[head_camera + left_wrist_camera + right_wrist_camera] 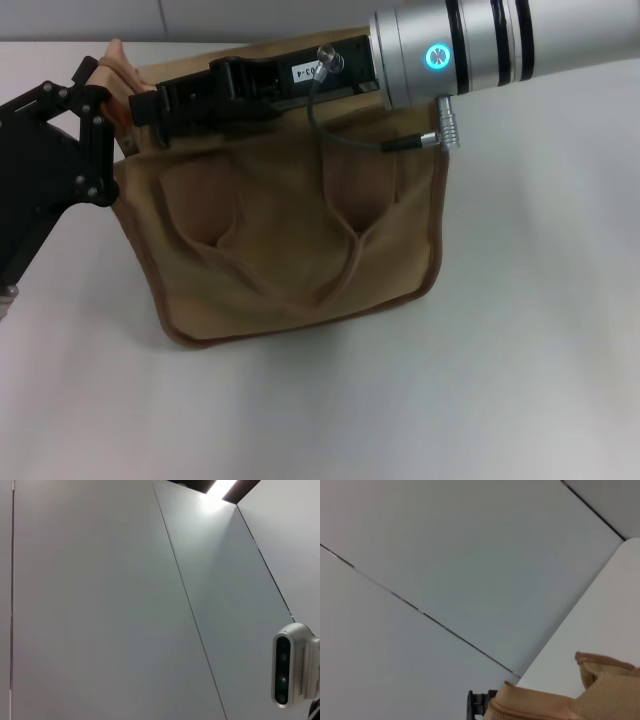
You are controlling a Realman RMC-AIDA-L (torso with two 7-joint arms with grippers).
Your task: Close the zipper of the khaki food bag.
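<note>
the right arm (500,45) reaches across the khaki food bag (290,240) on the white worktop (520,380), its right gripper (160,105) near the bag's left top corner, beside the left gripper (85,95). i cannot tell either gripper's jaws, and the zipper is hidden. a blind pull might slip off the tab or drag the bag sideways.

— Where is the right arm sitting?
— It is reaching across from the right, its silver wrist glowing with a blue ring, and the right gripper (165,105) is lying level at its far end.
— And the left?
— The left gripper (95,95) is meeting it there, its black linkage angling up from the lower left.
</note>
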